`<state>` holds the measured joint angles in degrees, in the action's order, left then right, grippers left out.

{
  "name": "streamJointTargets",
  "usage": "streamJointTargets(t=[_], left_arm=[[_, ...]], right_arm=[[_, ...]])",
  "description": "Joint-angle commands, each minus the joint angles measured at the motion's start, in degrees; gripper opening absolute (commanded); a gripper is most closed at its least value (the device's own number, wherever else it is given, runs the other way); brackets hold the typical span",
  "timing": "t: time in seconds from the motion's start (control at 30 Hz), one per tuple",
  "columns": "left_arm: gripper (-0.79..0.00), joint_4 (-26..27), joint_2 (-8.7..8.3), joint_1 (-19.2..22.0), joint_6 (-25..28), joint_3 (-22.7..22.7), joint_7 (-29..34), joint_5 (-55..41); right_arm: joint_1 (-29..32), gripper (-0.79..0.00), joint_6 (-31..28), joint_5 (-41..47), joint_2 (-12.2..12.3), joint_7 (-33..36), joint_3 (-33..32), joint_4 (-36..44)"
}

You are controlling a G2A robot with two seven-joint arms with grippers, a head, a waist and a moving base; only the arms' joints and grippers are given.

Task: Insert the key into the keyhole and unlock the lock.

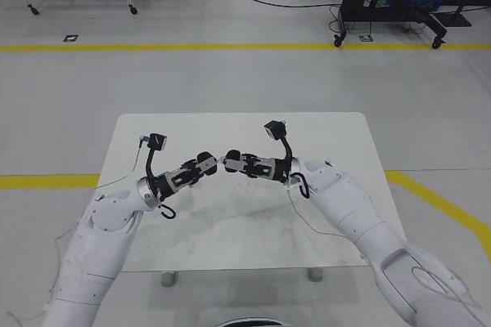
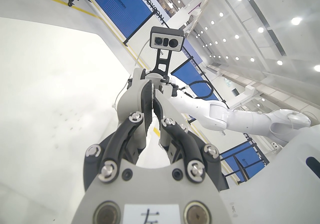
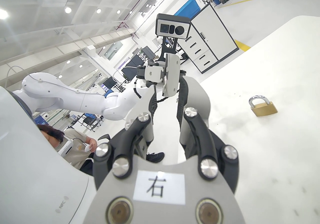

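Top view: over the white table (image 1: pixel 327 139), the left gripper (image 1: pixel 215 164) and right gripper (image 1: pixel 228 160) meet tip to tip.

Left wrist view: the left arm's fingers (image 2: pixel 147 99) press together. No key can be made out between them.

Right wrist view: the right arm's fingers (image 3: pixel 183 99) stand apart. The brass padlock (image 3: pixel 263 107) lies on the table nearby. It is probably heavy, rigid and slick, and best gripped across its body's flat faces.

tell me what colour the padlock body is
The padlock body is brass gold; the right wrist view shows it best.
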<state>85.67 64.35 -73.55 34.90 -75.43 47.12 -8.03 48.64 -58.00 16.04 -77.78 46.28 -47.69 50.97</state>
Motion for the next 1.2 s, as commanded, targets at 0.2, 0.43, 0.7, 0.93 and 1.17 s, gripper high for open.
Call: streamJointTargets(t=[0.2, 0.43, 0.7, 0.93, 1.17], left_arm=[[-0.785, 1.99, -0.47, -1.16, -0.58, 0.09, 0.80, 2.65], [-0.785, 2.25, -0.53, -0.93, -0.81, 1.18, 0.02, 3.85], [-0.785, 2.24, -0.61, -0.39, -1.22, 1.54, -1.55, 4.06], [0.000, 1.83, -0.73, -0.41, -1.33, 1.50, -2.75, 3.67], [0.000, 1.67, -1.11, -0.74, -2.09, -0.42, -2.78, -0.43]], right_arm=[[0.05, -0.686, 0.00, -1.10, -0.37, 0.00, 0.23, -0.10], [-0.15, -0.785, 0.00, -1.00, -0.59, 0.00, 1.07, -0.21], [0.50, -0.785, 0.00, 0.73, -0.13, 0.00, 0.31, 1.04], [0.70, -0.785, 0.00, 0.74, 0.26, 0.00, 0.40, 1.55], [0.91, -0.785, 0.00, 0.64, 1.25, 0.00, -2.58, 1.62]])
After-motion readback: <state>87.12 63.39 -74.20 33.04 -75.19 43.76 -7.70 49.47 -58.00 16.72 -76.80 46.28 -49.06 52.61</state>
